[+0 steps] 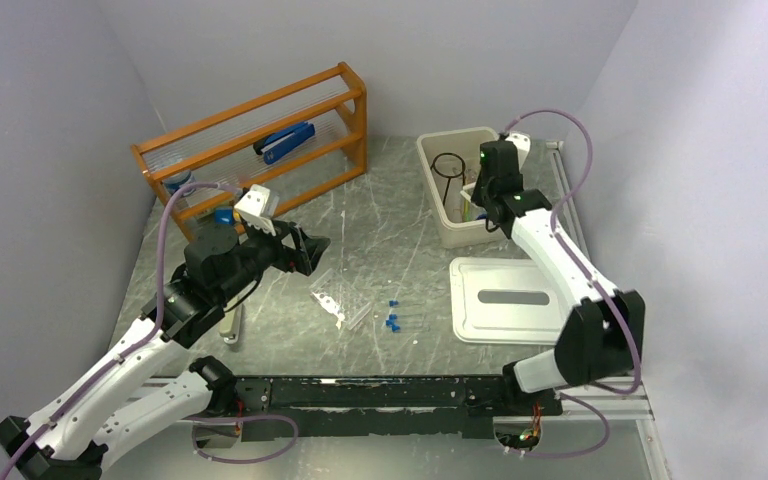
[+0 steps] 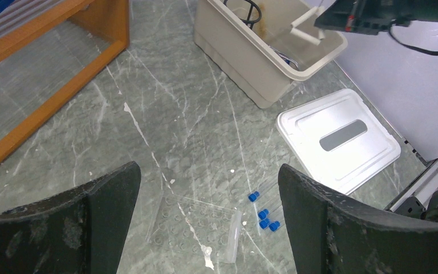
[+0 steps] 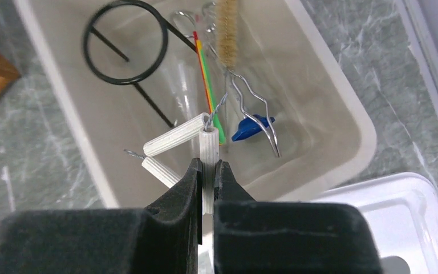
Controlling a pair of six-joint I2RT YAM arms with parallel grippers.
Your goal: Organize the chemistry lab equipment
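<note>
The right hand (image 3: 206,171) is pinched shut on one leg of the triangle (image 3: 174,140), holding it over the bin (image 3: 342,108) by the surface's far right corner, likely to drop it in. The left hand (image 2: 208,171), wide open and empty, hovers above the rack (image 2: 197,225) and tubes (image 2: 264,217).

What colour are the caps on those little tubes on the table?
The tube caps are blue, clearest in the left wrist view.
</note>
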